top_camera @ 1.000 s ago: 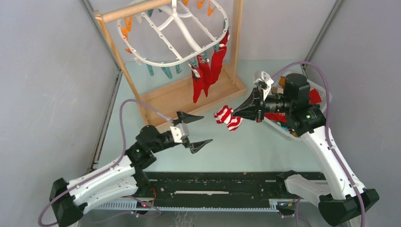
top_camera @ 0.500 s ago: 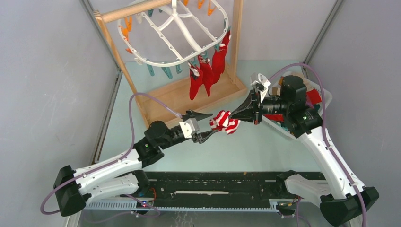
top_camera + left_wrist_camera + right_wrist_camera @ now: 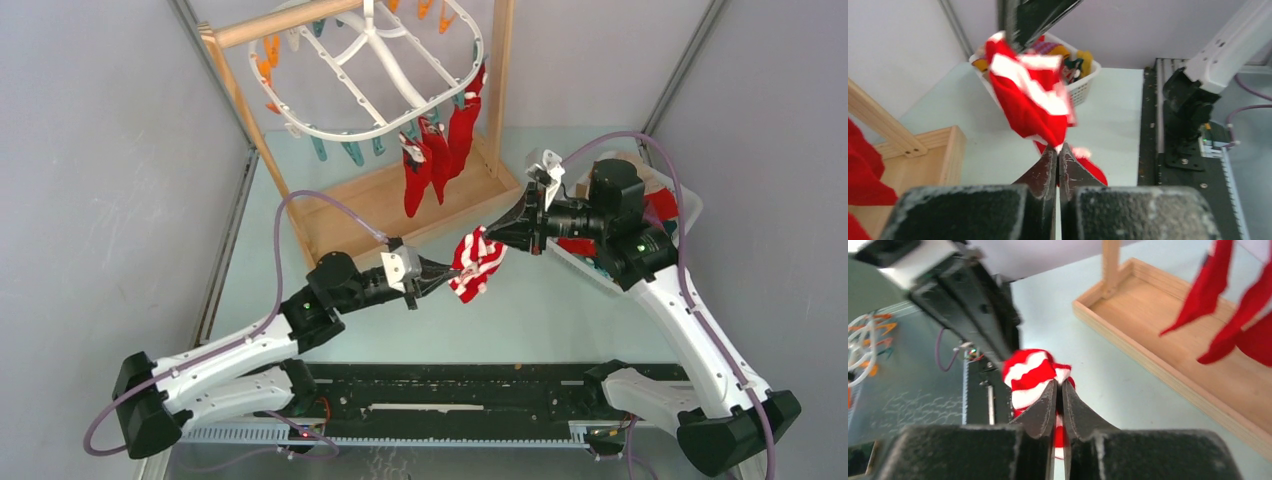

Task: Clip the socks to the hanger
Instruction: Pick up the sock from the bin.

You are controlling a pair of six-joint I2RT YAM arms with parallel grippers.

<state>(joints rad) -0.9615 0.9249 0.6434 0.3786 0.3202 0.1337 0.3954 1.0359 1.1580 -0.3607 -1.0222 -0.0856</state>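
Pale green tabletop (image 3: 560,310) runs between grey walls, with a wooden stand (image 3: 390,205) at the back left. From the stand's top bar hangs the hanger (image 3: 330,135), a white oval frame tilted toward the camera. Orange clothespins (image 3: 268,50) and teal clothespins (image 3: 352,152) dangle round its rim. Plain red socks (image 3: 440,160) hang clipped along its right rim, above the stand's tray.

Nearer the arms, the left gripper (image 3: 440,275) reaches rightward. Its jaws are pressed together on the lower edge of the red-and-white striped sock (image 3: 478,262); the left wrist view shows the fabric pinched at the fingertips. The sock is held up off the table, between the two grippers. The right gripper (image 3: 495,232) points leftward, its jaws clamped on the sock's upper end. Behind the right arm sits a white basket (image 3: 1083,85) with more socks of mixed colours inside.
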